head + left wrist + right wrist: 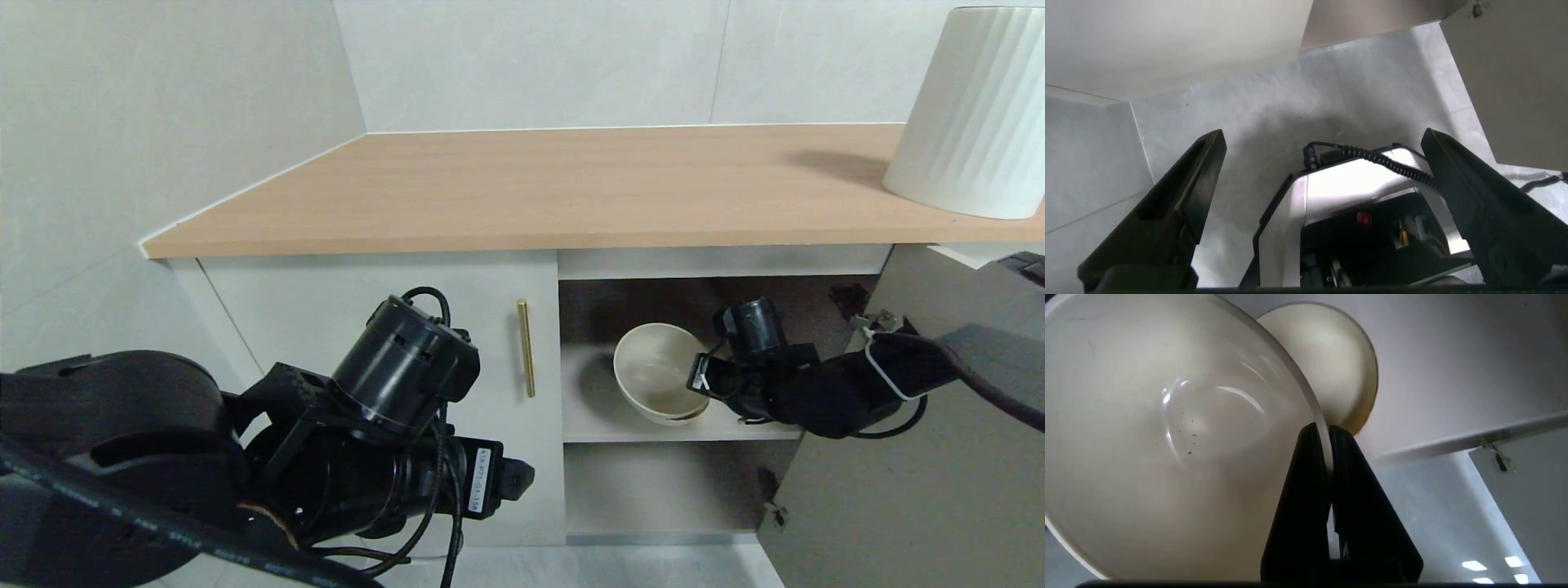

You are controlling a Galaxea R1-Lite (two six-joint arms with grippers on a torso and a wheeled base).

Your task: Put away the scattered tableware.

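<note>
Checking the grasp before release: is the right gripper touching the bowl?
Touching. The right wrist view shows the right gripper clamped across the rim of the cream bowl.

The head camera is looking down over the front edge of the counter (522, 188) into the open cabinet (661, 490). The left wrist camera is facing the floor (1372, 90). The right wrist camera is sitting very near the bowl (1167, 433), which the head view is also showing.
</note>
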